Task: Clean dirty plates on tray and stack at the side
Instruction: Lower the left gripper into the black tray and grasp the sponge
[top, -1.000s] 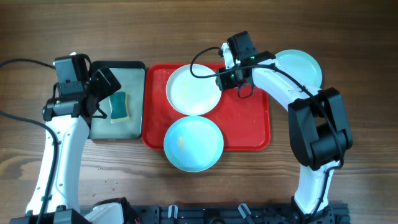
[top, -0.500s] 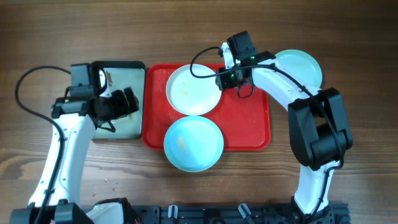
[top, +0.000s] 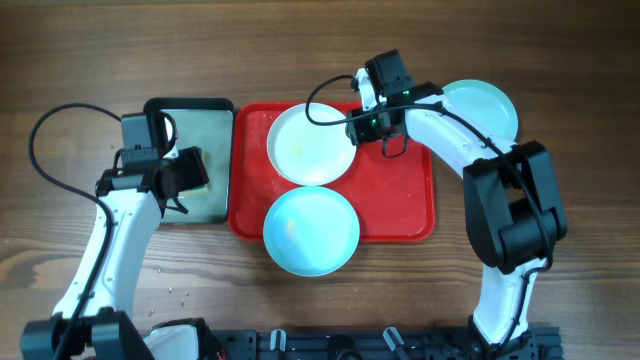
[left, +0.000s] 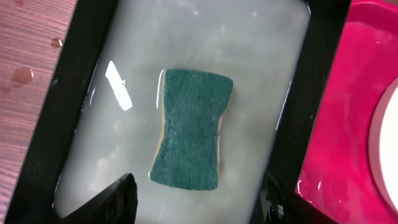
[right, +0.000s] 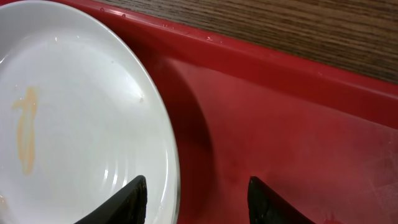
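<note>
The left arm has swung in over the small black-rimmed tray of cloudy water (left: 65, 93), and the left gripper (left: 198, 186) now hangs low above the green-topped scouring sponge (left: 193, 127).

Its jaws have narrowed but are still apart, one on each side of the sponge, with nothing held yet. The right arm has not shifted. The right gripper (right: 198, 186) is parted and empty, astride the rim of the round white plastic plate (top: 310, 145) at the back of the large red rectangular plastic tray (top: 400, 200). That plate carries an orange smear (right: 25, 127). A pale aqua plate (top: 311, 230) overhangs the tray's front edge, and another aqua plate (top: 490, 105) lies on the wooden table to the right. Scrubbing looks about to begin once the sponge is pinched.
</note>
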